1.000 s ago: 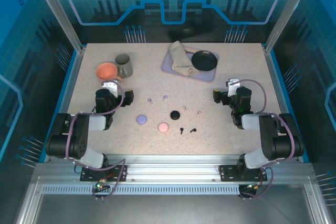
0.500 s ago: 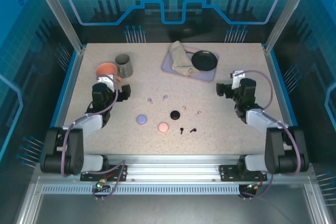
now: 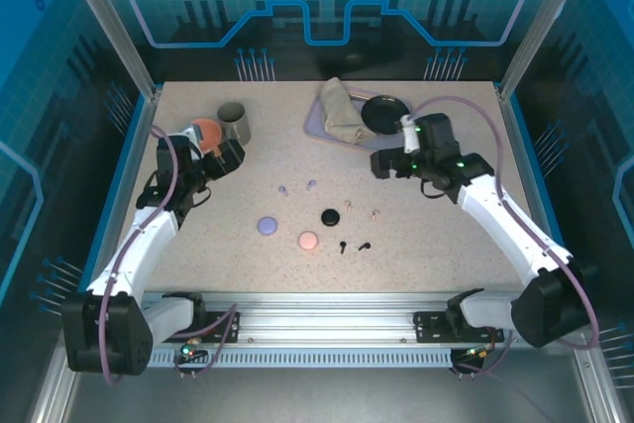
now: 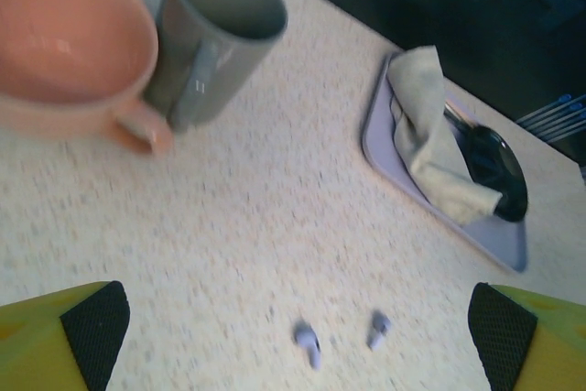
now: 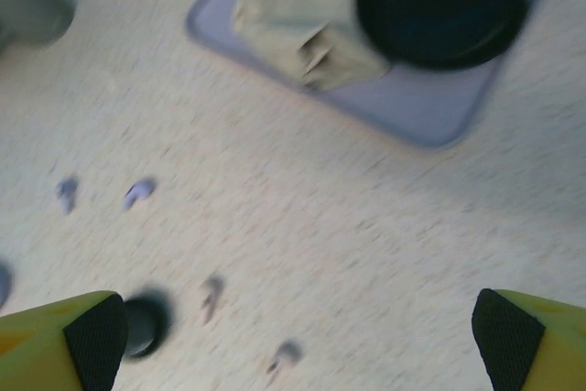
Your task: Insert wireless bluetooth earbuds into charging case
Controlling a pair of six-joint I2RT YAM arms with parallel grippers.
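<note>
Three pairs of tiny earbuds lie mid-table: lilac [image 3: 282, 189] [image 3: 312, 184], pale pink-white [image 3: 349, 207] [image 3: 375, 213] and black [image 3: 343, 246] [image 3: 365, 243]. Round charging cases sit among them: lilac [image 3: 266, 226], pink [image 3: 308, 241], black [image 3: 330, 216]. My left gripper [image 3: 230, 158] hangs open above the table, left of the lilac buds [image 4: 309, 343] [image 4: 379, 327]. The right gripper [image 3: 381, 163] is open too, raised up and to the right of the pale buds [image 5: 211, 292] [image 5: 286, 354], with the black case [image 5: 145, 325] by its left finger.
An orange bowl [image 3: 201, 132] and a grey mug [image 3: 234, 122] stand just behind the left gripper. A lilac tray [image 3: 394, 141] at the back holds a folded cloth [image 3: 340, 111] and a black dish [image 3: 384, 114], close to the right gripper.
Both arms have lifted from their folded pose and reached out: the left up toward the mug, the right up and left toward the tray. Both grippers stay open and the earbuds and cases stay where they were.
</note>
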